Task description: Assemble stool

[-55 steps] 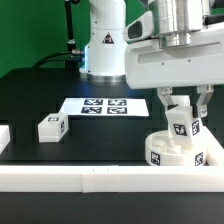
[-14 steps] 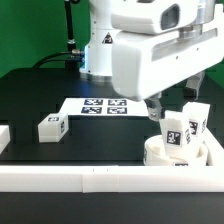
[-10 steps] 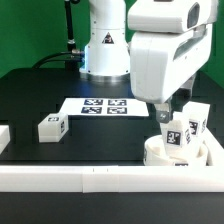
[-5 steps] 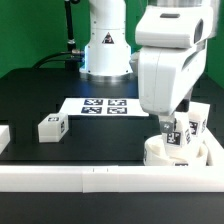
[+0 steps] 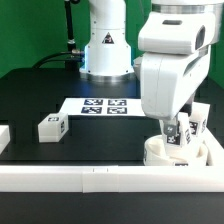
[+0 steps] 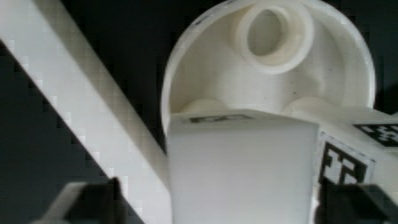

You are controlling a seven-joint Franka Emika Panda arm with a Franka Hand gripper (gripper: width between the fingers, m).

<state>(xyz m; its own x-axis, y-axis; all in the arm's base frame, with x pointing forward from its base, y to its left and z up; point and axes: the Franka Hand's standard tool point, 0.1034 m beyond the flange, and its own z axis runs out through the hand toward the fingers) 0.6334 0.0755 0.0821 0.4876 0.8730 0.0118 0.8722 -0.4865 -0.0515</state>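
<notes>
Stool seat (image 5: pixel 158 156) sits on black table (image 5: pixel 30 92) before green wall (image 5: pixel 25 30); pincer (image 5: pixel 175 130) grip on leg (image 5: pixel 179 141) unclear.

The arm (image 5: pixel 165 75) is glossy white and rounded, with a black emblem (image 5: pixel 103 40) on its base and a black cable (image 5: pixel 71 30).

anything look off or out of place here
Nothing looks damaged or spilled. One leg lies alone at the exterior view's left, apart from the seat, where the hand is at the other legs.
</notes>
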